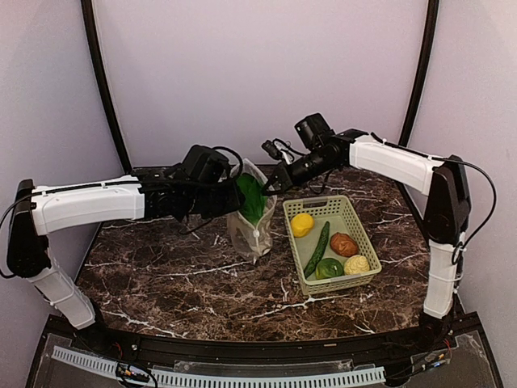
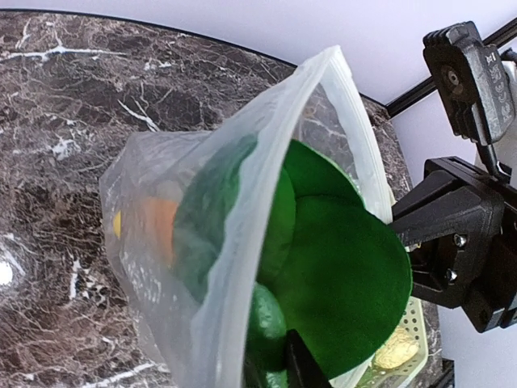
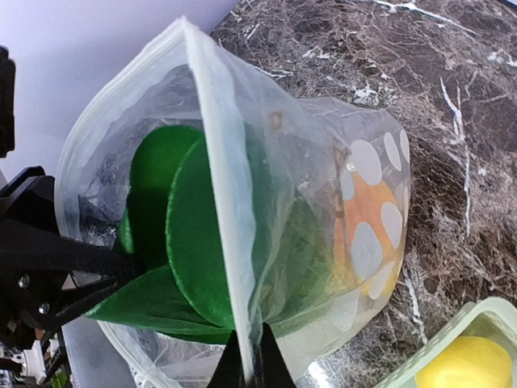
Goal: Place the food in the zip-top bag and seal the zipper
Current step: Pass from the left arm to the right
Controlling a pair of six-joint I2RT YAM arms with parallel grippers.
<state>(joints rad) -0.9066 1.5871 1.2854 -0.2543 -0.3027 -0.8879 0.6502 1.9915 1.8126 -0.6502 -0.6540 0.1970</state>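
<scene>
At the middle of the desk, between the two arms, the zip-top bag (image 1: 252,220) stands upright with its mouth open. It is a clear, slightly cloudy pouch printed with white dots. The zipper (image 3: 220,162) runs as a pale strip along the mouth edge. Inside the bag are flat, bright green leaves (image 2: 339,279), and lower down an orange piece (image 3: 365,212) shows through the film.

The right hand (image 3: 247,365) is closed on the bag's rim, with the zipper strip pinched between its fingers. The left hand (image 1: 233,196) reaches in at the other side of the mouth, its fingertips at the green leaves. I cannot tell whether it grips them or stands slightly parted.

Just to the right of the bag sits a light green mesh basket (image 1: 367,241). It holds a yellow lemon (image 1: 301,225), a long dark green piece (image 1: 317,249) lying on the slant, a brown piece (image 1: 343,244), a round green fruit (image 1: 329,267) and a pale bumpy piece (image 1: 356,264).

The desk (image 1: 178,275) is dark brown marble with white veins and a rounded near edge. Pale lilac-grey walls (image 1: 258,73) close in the back and sides. Two black poles (image 1: 103,97) curve upward behind the arms.
</scene>
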